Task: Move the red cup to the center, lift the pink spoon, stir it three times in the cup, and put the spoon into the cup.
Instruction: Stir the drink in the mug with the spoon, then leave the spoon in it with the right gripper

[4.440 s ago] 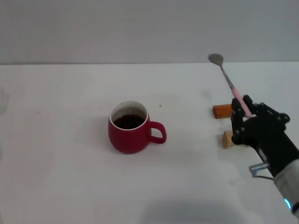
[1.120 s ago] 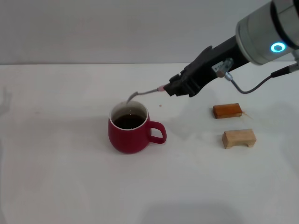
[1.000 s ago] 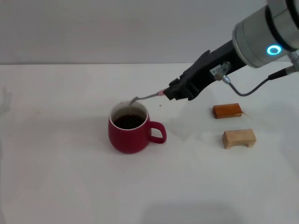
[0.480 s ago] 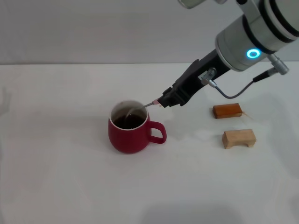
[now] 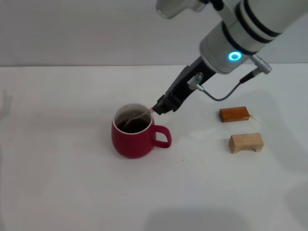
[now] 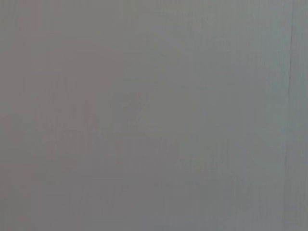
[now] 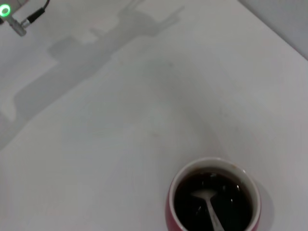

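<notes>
Your right gripper [image 5: 162,105] is clamped on the pink spoon [image 5: 140,114], bowl down in the red cup [image 5: 133,137]; circle gently, clear of the rim.

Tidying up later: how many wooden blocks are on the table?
2. The orange-brown block lies to the robot's right of the red cup; the tan block sits just nearer the robot. None seems hidden.

The red cup [image 5: 132,135] stood upright on the counter [image 5: 72,183], handle toward the robot's right, holding dark liquid. The pink spoon [image 5: 139,115] slanted over its rim, grey bowl [image 7: 201,195] dipped in the liquid.
</notes>
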`<state>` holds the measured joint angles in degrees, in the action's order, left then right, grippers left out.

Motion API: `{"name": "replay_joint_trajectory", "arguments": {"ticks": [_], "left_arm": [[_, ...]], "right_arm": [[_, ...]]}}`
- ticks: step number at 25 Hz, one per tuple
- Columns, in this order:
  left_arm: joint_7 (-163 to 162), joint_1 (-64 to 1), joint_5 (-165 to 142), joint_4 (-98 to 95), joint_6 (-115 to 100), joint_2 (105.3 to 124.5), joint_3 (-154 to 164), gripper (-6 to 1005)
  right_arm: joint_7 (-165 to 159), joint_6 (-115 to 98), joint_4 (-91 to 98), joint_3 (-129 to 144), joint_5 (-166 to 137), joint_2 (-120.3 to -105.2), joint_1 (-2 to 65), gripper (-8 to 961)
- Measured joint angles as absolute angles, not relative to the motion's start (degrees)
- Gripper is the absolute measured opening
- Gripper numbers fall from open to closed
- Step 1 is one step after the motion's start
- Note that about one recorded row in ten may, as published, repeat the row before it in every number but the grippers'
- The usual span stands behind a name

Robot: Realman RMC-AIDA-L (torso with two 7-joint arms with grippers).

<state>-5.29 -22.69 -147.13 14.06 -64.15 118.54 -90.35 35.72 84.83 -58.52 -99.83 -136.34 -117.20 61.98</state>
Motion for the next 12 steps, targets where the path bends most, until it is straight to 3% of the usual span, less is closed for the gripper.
{"name": "replay_joint_trajectory", "arguments": {"ticks": [12], "left_arm": [[-5.9, -23.1, -147.1, 13.8, -64.2, 118.64, -90.3, 844]], "right_arm": [[38.7, 80.0, -49.9, -98.9, -138.4, -118.01, 66.3, 162]]}}
